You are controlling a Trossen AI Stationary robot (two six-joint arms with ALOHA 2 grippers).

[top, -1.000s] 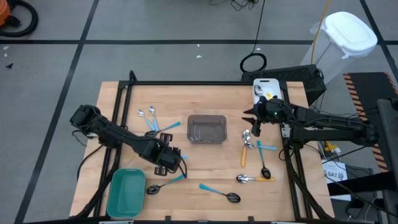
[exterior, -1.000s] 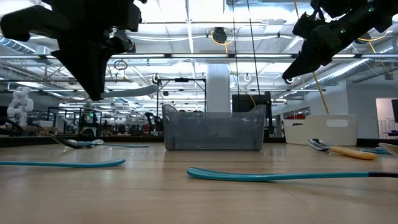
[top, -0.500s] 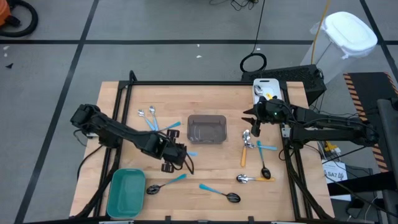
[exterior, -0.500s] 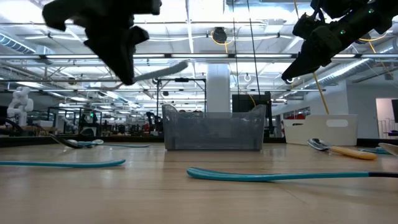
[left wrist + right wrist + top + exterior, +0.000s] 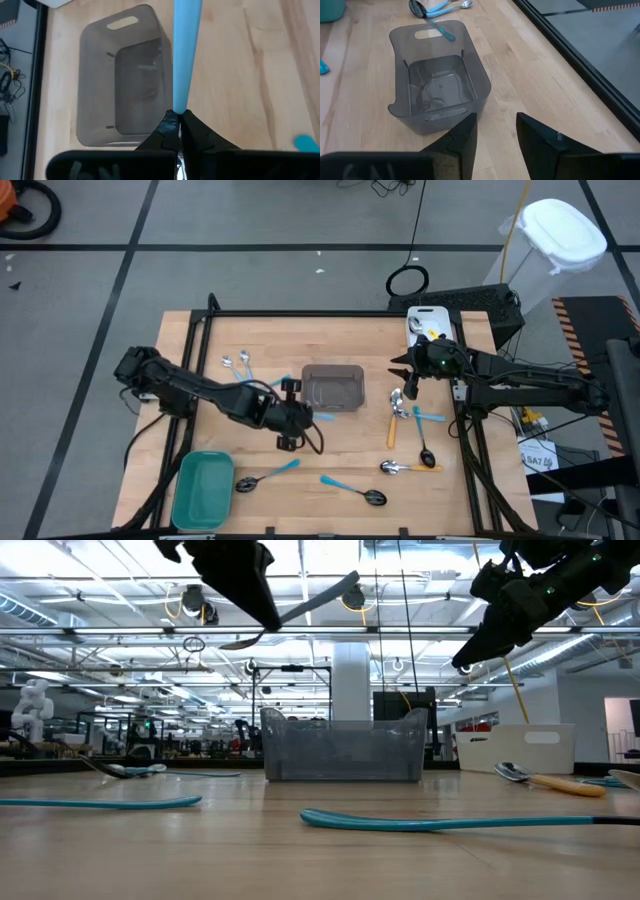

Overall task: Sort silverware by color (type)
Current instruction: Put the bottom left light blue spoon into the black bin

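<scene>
My left gripper [image 5: 298, 418] hangs above the table just near-left of the clear grey bin [image 5: 333, 387], shut on a spoon with a light-blue handle [image 5: 186, 55]. The handle points toward the bin. In the low view the spoon [image 5: 310, 602] slants, handle end up and bowl end [image 5: 235, 642] down. My right gripper [image 5: 404, 372] waits open in the air to the right of the bin, whose near wall [image 5: 437, 92] lies ahead of its fingers. Several other spoons lie flat on the table: two far left [image 5: 238, 364], two near the front [image 5: 355, 490], others right [image 5: 398, 405]. My left gripper pinches the spoon between its two fingers at the narrow end of the blue handle [image 5: 179, 106], close to the bowl. The fingers slant down from the table's left, roughly in line with the handle. The spoon is lifted clear, tilted, with its free handle end highest.
A teal bin [image 5: 203, 490] stands at the near left corner. A white object [image 5: 425, 320] sits at the far right edge. A black frame borders the table. Bare wood lies between the grey bin and the front spoons.
My left gripper has risen and gone toward the right and far side, up to the grey bin, tipping from steeply downward to a shallower slant. The spoon went with it, staying shut in the fingers, its handle swinging upward.
</scene>
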